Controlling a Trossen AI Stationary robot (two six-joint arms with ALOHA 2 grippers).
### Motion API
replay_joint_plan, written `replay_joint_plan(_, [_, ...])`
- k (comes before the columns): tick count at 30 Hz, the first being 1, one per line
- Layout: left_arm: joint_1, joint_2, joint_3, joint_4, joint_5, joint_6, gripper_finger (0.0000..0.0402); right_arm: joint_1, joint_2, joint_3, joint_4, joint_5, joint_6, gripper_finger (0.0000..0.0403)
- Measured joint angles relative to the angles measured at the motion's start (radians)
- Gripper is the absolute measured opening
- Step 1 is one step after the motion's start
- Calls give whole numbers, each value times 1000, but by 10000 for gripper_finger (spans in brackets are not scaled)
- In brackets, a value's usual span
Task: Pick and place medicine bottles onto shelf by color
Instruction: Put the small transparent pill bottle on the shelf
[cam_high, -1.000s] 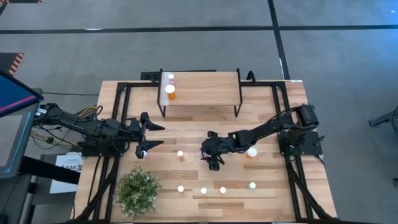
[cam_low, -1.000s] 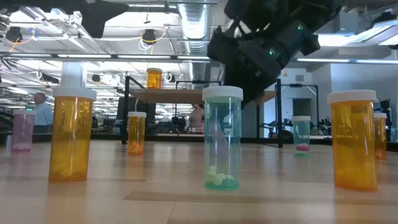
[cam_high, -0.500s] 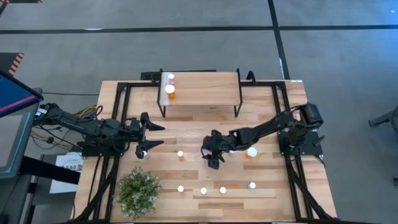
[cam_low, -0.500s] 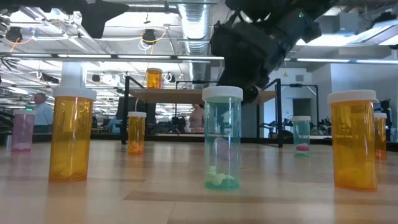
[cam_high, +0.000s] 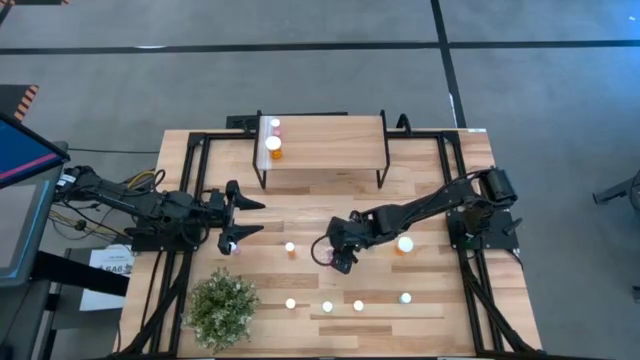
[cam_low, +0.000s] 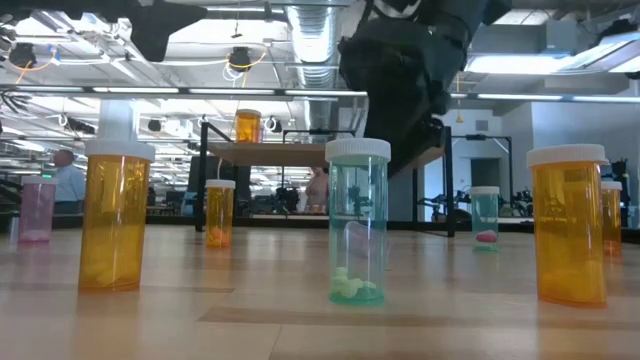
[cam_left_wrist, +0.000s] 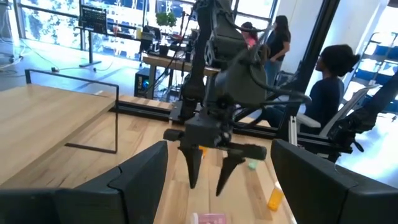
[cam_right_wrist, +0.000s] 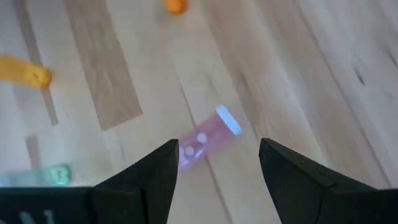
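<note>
Right fingers (cam_right_wrist: 214, 165): spread wide, empty, above a fallen pink bottle (cam_right_wrist: 205, 138).
Left fingers (cam_left_wrist: 217, 180): wide, empty.
Surface (cam_high: 440, 200): light wood.

The frame edge cuts off the pink bottle (cam_left_wrist: 209, 218) below its cap.

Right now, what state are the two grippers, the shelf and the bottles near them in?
Left gripper: open, empty.
Right gripper: open, over the pink bottle, not gripping it.
Pink bottle: capped, on the table.
Shelf: holds an orange bottle and a small bottle at its left end.
Teal bottle: upright, capped.
</note>
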Motion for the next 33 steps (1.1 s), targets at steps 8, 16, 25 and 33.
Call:
replay_joint_plan(8, [-19,0,0,4,-1,0,273,-21,0,0,19,-3,104,249])
replay_joint_plan(16, [-20,0,0,5,-4,-7,273,-38,59,4,56,-56,154,249])
replay_joint_plan(25, [-20,0,0,-1,-8,-9,273,-58,133,2,74,-114,173,249])
replay_joint_plan(33, [-20,0,0,1,-9,-9,273,-58,132,1,109,-113,176,249])
